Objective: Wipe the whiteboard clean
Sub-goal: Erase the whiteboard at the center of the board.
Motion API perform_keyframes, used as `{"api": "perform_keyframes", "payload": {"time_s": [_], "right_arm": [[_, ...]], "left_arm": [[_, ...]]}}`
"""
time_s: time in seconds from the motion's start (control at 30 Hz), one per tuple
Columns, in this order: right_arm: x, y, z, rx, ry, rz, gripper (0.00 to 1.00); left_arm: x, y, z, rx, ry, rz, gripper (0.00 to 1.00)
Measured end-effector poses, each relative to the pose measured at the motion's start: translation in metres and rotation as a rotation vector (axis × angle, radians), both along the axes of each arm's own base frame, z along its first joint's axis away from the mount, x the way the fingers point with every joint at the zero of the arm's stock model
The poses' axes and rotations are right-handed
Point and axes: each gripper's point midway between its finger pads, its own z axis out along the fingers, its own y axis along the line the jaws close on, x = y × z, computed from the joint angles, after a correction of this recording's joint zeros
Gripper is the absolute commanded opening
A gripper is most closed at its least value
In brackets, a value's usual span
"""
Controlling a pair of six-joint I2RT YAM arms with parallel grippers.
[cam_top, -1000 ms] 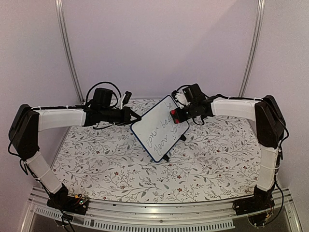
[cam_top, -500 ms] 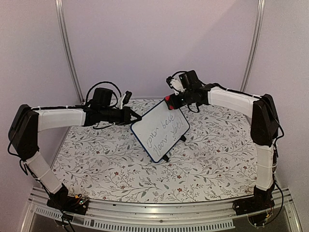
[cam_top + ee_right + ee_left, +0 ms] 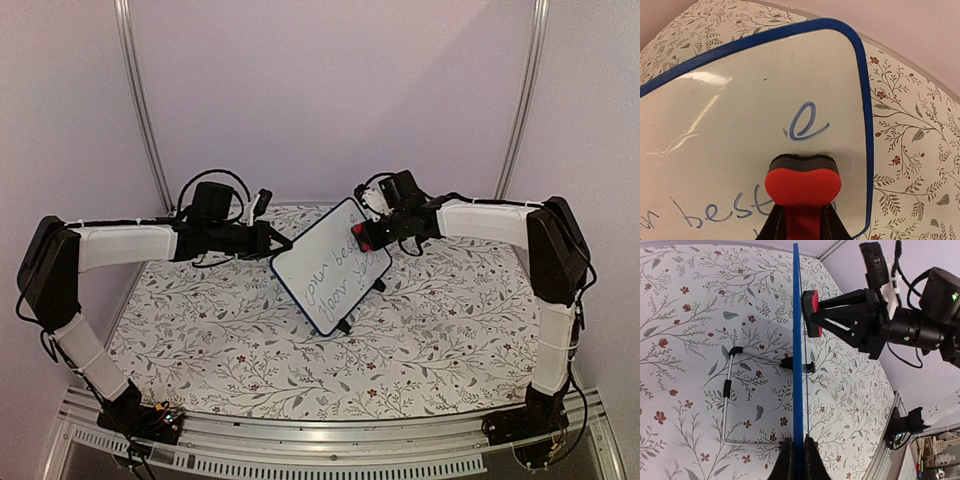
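Floral-cloth table [image 3: 200, 330]: the whiteboard [image 3: 330, 265] stands mid-table, apparently on its wire stand [image 3: 727, 405]. My left gripper [image 3: 797, 460] is closed on its blue frame edge. I judge the board light, stiff and slick-faced. That thin edge hold may pivot, so I'd press gently. My right gripper [image 3: 801, 225] clamps the red eraser [image 3: 802, 185], felt against the far right corner.

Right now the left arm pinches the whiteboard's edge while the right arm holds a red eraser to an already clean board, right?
Not clean: the right wrist view shows blue handwriting on the whiteboard, beside the red eraser. The left gripper does pinch its edge, and the right gripper holds the eraser.
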Motion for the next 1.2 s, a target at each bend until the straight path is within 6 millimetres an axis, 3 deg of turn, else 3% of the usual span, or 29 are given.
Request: {"api": "perform_keyframes", "payload": {"time_s": [0.3,0.7,0.93,1.2], "right_arm": [[-0.003,-0.003,-0.001,-0.002,0.005,-0.002,0.05],[0.02,0.014,0.037,0.059,-0.022,0.023,0.06],[0.017,0.009,0.021,0.075,0.022,0.024,0.05],[0.007,-0.016,-0.008,0.066,0.095,-0.018,0.05]], "left_arm": [[0.0,0.0,0.0,-0.002,-0.001,-0.002,0.0],[-0.001,-0.001,0.002,-0.006,-0.008,-0.014,0.0],[-0.001,-0.001,0.002,-0.003,-0.006,-0.007,0.0],[0.0,0.0,0.002,-0.003,-0.004,-0.002,0.0]]}}
